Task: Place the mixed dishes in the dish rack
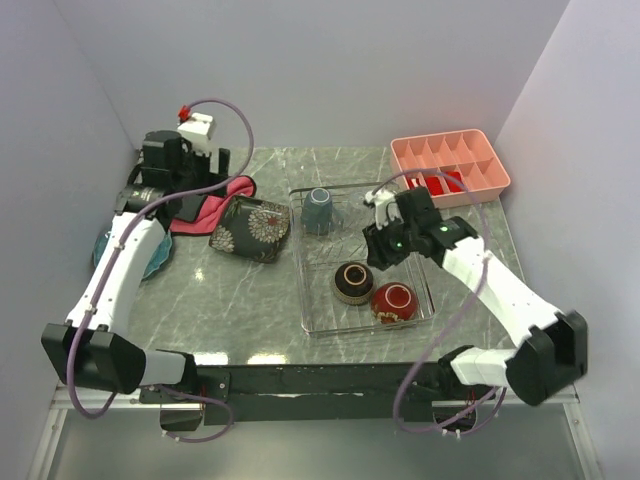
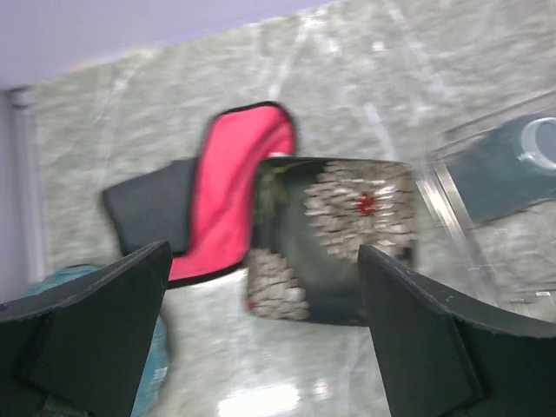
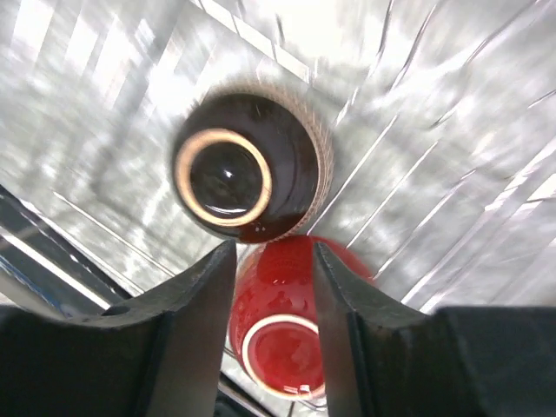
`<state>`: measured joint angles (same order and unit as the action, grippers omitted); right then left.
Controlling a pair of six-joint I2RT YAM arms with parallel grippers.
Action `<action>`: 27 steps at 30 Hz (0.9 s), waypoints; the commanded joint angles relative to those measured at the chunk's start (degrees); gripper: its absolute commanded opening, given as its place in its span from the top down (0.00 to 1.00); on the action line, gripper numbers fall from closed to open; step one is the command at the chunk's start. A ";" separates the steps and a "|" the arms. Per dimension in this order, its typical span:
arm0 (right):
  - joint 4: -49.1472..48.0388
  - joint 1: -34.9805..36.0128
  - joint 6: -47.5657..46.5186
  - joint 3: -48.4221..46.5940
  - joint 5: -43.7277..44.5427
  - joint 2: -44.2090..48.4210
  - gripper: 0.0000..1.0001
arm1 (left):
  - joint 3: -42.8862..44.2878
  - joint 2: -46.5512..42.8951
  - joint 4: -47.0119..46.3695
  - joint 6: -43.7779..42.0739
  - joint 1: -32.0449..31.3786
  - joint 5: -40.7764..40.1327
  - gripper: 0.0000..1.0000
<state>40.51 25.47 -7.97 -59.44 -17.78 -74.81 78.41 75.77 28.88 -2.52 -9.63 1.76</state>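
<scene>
The dish rack [image 1: 316, 262] holds the grey-blue mug [image 1: 318, 208], the dark cream-lined bowl [image 1: 351, 282] and the red bowl [image 1: 393, 301], both bowls bottom up. My right gripper [image 1: 385, 245] hovers over the bowls. In the right wrist view it [image 3: 274, 256] is open and empty, with the red bowl [image 3: 278, 347] below it and the dark bowl [image 3: 248, 178] beyond. The square flowered plate [image 1: 251, 228] lies on the table left of the rack. My left gripper [image 1: 185, 172] is raised at the back left, wide open [image 2: 265, 252], facing that plate [image 2: 334, 239]. The blue plate [image 1: 155, 255] is partly hidden under my left arm.
A red-pink cloth [image 1: 215, 205] lies behind the square plate, with a black flat piece [image 2: 152, 213] lying partly on top of it. A pink compartment tray [image 1: 450, 165] stands at the back right. Walls close in the table on three sides.
</scene>
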 commanded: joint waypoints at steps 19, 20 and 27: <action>-10.01 -0.43 15.77 -16.84 -20.17 -3.06 0.25 | -15.40 -1.51 7.17 -15.33 14.99 4.83 0.08; -10.10 -0.34 16.14 -17.20 -21.41 -3.59 0.23 | -15.05 0.76 6.02 -12.88 14.90 5.88 0.09; -9.48 -0.78 12.80 -19.13 -24.33 -4.57 0.00 | -11.01 12.98 0.48 -10.05 14.99 12.13 0.30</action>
<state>33.21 25.36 5.48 -75.13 -39.64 -80.51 63.64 83.11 34.59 -15.22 5.43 8.62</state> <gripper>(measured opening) 0.997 0.762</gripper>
